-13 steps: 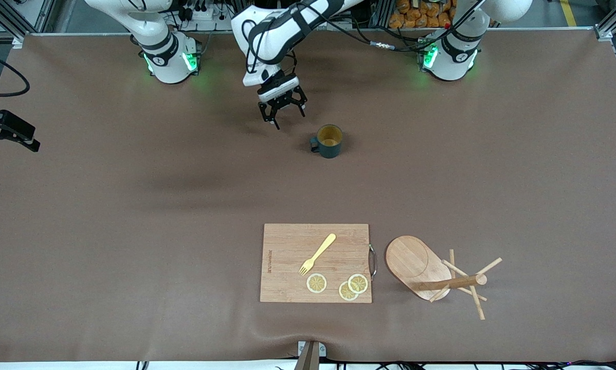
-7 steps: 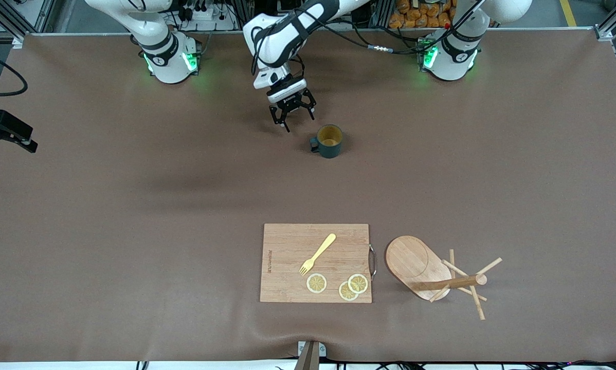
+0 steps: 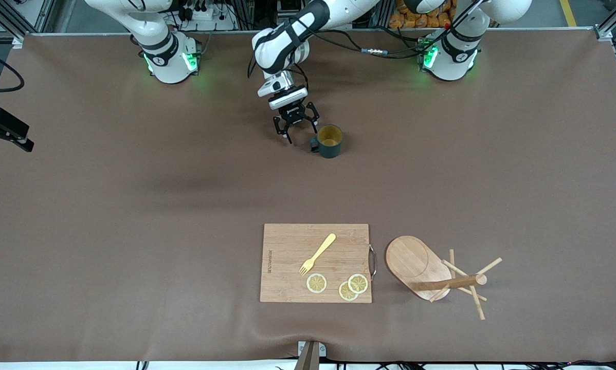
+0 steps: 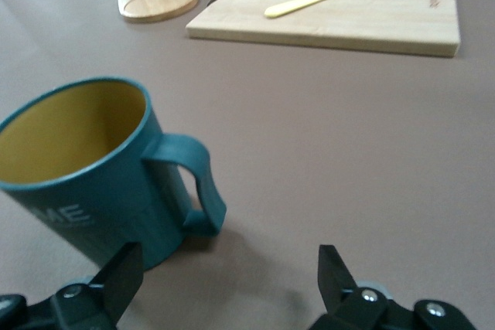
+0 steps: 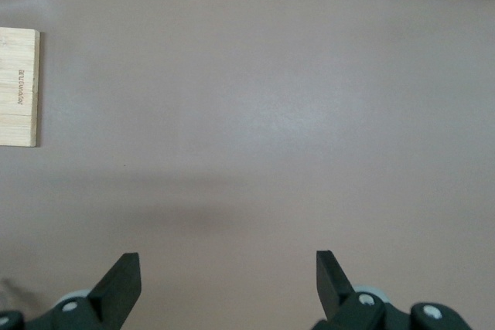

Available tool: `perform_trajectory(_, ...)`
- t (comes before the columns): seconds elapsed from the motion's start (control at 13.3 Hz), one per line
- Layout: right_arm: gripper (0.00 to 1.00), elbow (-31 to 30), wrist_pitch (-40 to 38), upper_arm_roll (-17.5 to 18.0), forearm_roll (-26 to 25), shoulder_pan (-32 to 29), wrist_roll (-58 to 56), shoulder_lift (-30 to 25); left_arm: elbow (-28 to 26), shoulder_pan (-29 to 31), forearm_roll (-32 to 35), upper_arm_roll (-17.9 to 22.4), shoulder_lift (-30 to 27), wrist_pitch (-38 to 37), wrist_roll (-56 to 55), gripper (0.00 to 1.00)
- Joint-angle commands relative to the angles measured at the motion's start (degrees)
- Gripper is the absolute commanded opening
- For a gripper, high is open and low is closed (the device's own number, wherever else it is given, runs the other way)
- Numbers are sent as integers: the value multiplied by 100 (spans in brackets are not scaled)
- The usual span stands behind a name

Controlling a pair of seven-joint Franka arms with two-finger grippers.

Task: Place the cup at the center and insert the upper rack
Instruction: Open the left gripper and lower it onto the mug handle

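The dark teal cup [image 3: 329, 141] stands upright on the brown table, nearer the robots' bases than the other things, its handle [image 3: 313, 145] turned toward my left gripper. My left gripper [image 3: 297, 131] is open and empty, low beside the cup on the handle side. In the left wrist view the cup [image 4: 85, 168] sits close before the gripper [image 4: 228, 268], its body by one fingertip [image 4: 124, 268] and its handle just ahead of the gap. The wooden mug tree [image 3: 431, 272] stands upright on its base near the front camera. My right gripper [image 5: 228, 284] is open, high over bare table, and waits.
A wooden cutting board [image 3: 315, 262] with a yellow fork [image 3: 317, 253] and lemon slices [image 3: 316, 283] lies beside the mug tree, toward the right arm's end. The board [image 4: 332, 9] and the tree's base [image 4: 158, 1] also show in the left wrist view.
My left gripper has moved down and toward the cup, from well short of it to right beside its handle. The cup and mug tree have not moved.
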Motion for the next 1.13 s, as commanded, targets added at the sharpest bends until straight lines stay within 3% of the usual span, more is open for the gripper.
perform_trajectory(0.0,100,153,-58,-15,-90,37,-48,57,110,-72,286,58,75,-141,-41,100)
perform_trajectory(1.06,100,153,-84,-15,-73,37,-22,65,382,-63,1113,366,524,-141,-41,100)
